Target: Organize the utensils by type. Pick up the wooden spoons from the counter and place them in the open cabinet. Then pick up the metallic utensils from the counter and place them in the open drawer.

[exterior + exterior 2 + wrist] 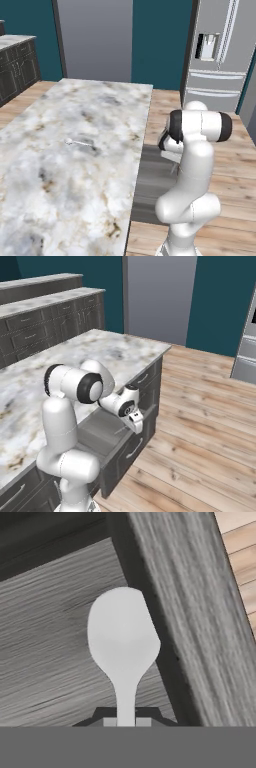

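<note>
My gripper [125, 722] is shut on the slim handle of a silver metallic spoon [122, 639]. The spoon's rounded bowl hangs over the grey wood-grain floor of the open drawer [45, 652], close to its front wall [190, 612]. In the right base view the gripper [137, 427] points down over the pulled-out drawer [102, 432] below the marble counter [100, 353]. Another thin metallic utensil [80, 143] lies on the counter [75, 165] in the left base view, left of the drawer [152, 180]. The wooden spoons and the open cabinet are out of view.
A steel fridge [215, 55] stands at the back right across the wooden floor [200, 421]. Dark base cabinets with their own counter [45, 316] line the far left wall. A grey wall panel [95, 37] stands beyond the counter's far end.
</note>
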